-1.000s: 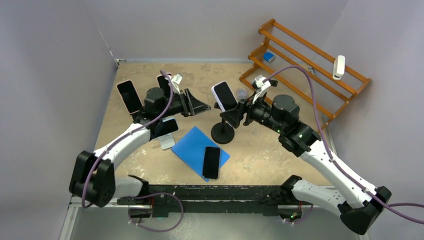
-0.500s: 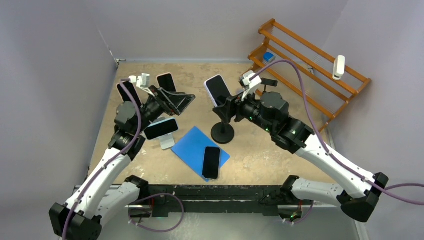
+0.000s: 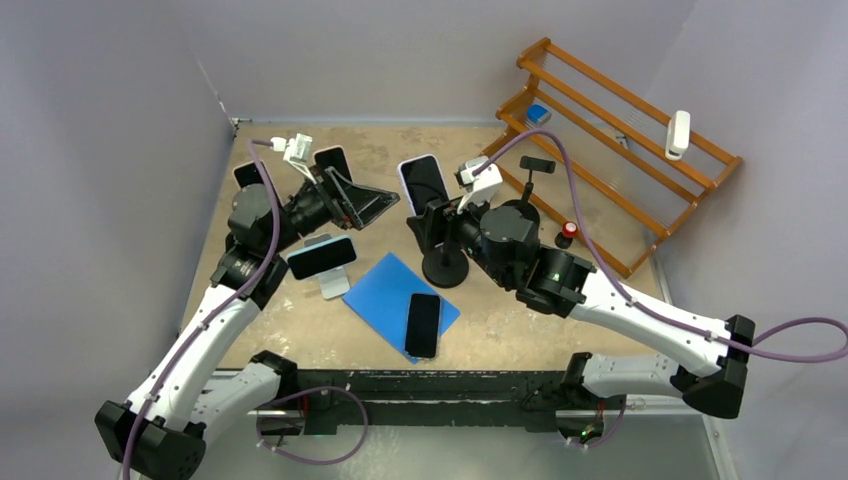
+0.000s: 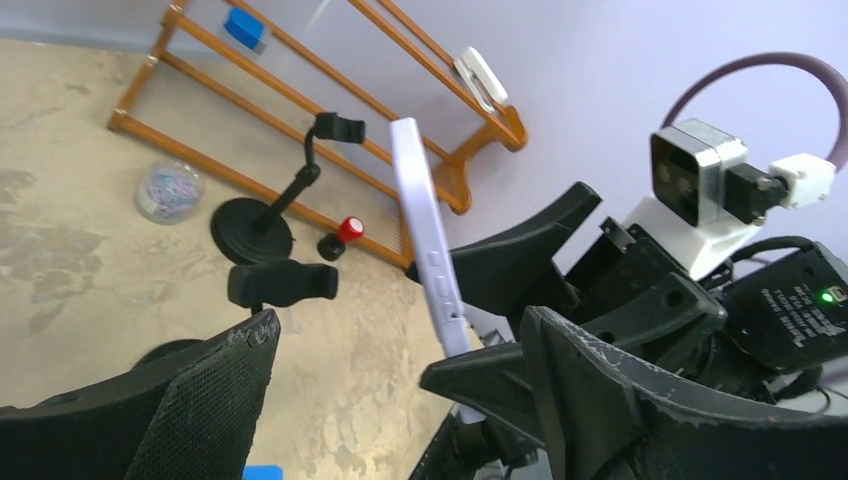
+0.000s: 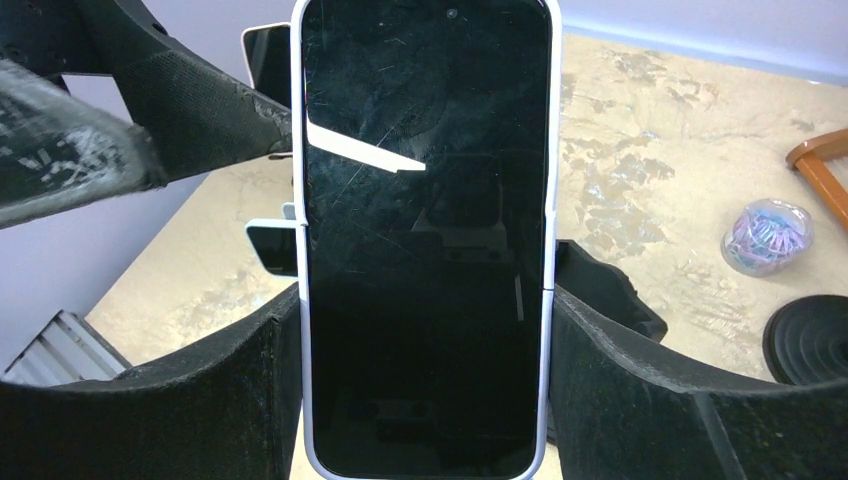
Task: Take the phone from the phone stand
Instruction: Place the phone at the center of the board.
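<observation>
A: Sandy, mottled tabletop (image 3: 500,325), boxed in by pale lilac walls. Wooden rack (image 3: 610,110) leaning in the back right corner.

B: And the phone to be taken off?

A: Lilac-cased phone (image 3: 423,184), dark screen, upright with a slight tilt, up off the table. Clamped along both long edges between the padded fingers (image 5: 640,400) of the right gripper (image 3: 432,215). From the right wrist camera, screen filling the middle of the view, a pad pressed to each side.

B: And the stand?

A: Phone stand (image 3: 445,266) with a round black base on the table, stem mostly hidden behind the right gripper. From the left wrist camera, phone seen edge-on just right of the stand's black cradle (image 4: 282,283), apart from it, not touching.

B: Left side?

A: Left gripper (image 3: 375,205) hovering above the table, left of the held phone and pointed toward it. Fingers (image 4: 190,400) spread wide, nothing between them, touching nothing.

B: Anything else lying about?

A: Toward the front, a blue mat (image 3: 385,290) with a black phone (image 3: 423,325) flat on it. Just left of the mat, a white stand (image 3: 333,285) carrying a sideways phone (image 3: 322,257). At the back left, a propped phone (image 3: 333,160) and, partly behind the left arm, a half-hidden phone (image 3: 246,174). Near the rack, a second black stand (image 3: 537,165) with a small red-capped object (image 3: 568,229) beside it. Close by, a clear jar of coloured paper clips (image 5: 767,235). On the rack, a small blue item (image 3: 538,113) and a white item (image 3: 678,133).
</observation>
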Tool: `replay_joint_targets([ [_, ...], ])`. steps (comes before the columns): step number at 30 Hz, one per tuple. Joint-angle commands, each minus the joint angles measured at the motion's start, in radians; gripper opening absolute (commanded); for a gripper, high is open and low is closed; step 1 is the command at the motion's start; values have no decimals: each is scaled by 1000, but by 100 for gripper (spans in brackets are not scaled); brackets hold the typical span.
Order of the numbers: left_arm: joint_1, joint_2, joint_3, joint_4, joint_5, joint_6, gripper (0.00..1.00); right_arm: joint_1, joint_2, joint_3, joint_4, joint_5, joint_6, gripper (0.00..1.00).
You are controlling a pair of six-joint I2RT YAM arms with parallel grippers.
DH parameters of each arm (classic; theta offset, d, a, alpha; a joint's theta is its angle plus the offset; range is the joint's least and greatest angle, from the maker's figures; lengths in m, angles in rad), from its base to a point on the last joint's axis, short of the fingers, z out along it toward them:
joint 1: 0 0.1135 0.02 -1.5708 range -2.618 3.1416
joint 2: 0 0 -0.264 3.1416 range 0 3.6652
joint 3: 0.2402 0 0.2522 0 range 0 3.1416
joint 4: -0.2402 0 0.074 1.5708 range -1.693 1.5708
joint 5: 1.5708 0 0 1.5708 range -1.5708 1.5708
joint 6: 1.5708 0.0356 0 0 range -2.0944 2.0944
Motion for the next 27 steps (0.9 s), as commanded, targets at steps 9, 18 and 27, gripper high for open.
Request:
replay_joint_targets([
  [9, 0, 109, 74, 81, 157, -44, 81, 42, 46, 81, 75, 131, 80, 0],
  [18, -2, 174, 97, 110, 172, -49, 69, 59, 73, 93, 71, 133, 92, 0],
  [27, -7, 225, 115, 149, 197, -75, 45, 72, 101, 117, 62, 151, 92, 0],
])
